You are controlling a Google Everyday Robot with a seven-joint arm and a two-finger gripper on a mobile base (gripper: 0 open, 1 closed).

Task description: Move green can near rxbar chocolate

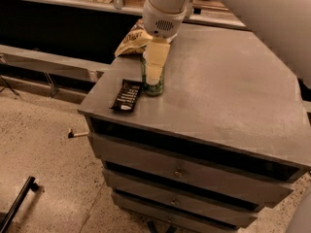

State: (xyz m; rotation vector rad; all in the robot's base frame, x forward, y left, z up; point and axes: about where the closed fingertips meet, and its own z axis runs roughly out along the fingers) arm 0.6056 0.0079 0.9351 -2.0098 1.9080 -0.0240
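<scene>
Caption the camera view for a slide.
End effector at upright green can beside rxbar chocolate on grey cabinet top.

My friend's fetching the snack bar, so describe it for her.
On the grey drawer cabinet, near its front-left corner, lies the rxbar chocolate, beside the green can under the gripper. It's flat and black; the chip bag behind is puffy.

We count 1 green can (158,88), 1 chocolate bar (126,95) and 1 chip bag (131,41), all on 1 grey cabinet (228,81). We see 1 gripper (154,79), down over the can, on 1 white arm (167,4). We make out 3 drawer knobs (180,171).
</scene>
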